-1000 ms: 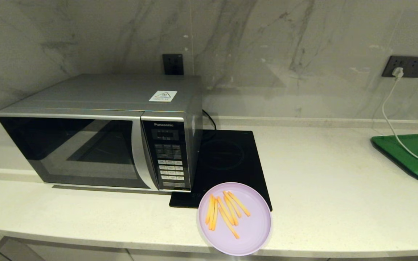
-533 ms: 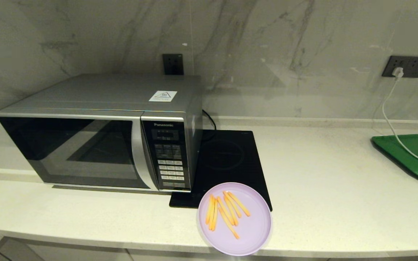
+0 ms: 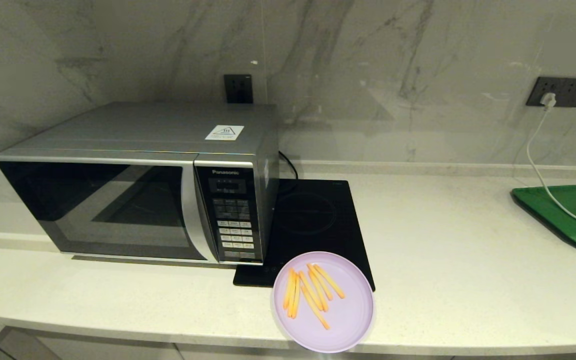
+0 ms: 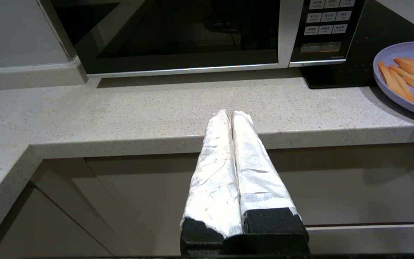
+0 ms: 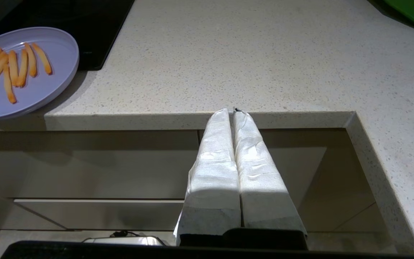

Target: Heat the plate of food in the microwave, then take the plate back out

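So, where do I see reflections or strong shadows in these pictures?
Head view: the microwave door mirrors the room, and the marble wall has soft glare. Left wrist view: a dark shadow lies on the counter under the microwave. Right wrist view: a bright band of light crosses the shut right gripper.

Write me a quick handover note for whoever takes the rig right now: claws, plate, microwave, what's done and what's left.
Left claw: shut, empty, at the counter's front edge, facing the microwave.
Right claw: shut, empty, at the counter edge to the right of the plate of food.
Plate: on the counter near the front edge, its far rim over the black induction hob, just right of the microwave's button panel.
Microwave: door closed.
Done: nothing visible yet.
Left: open the door, put the plate in, close, heat, reopen, take the plate back out.
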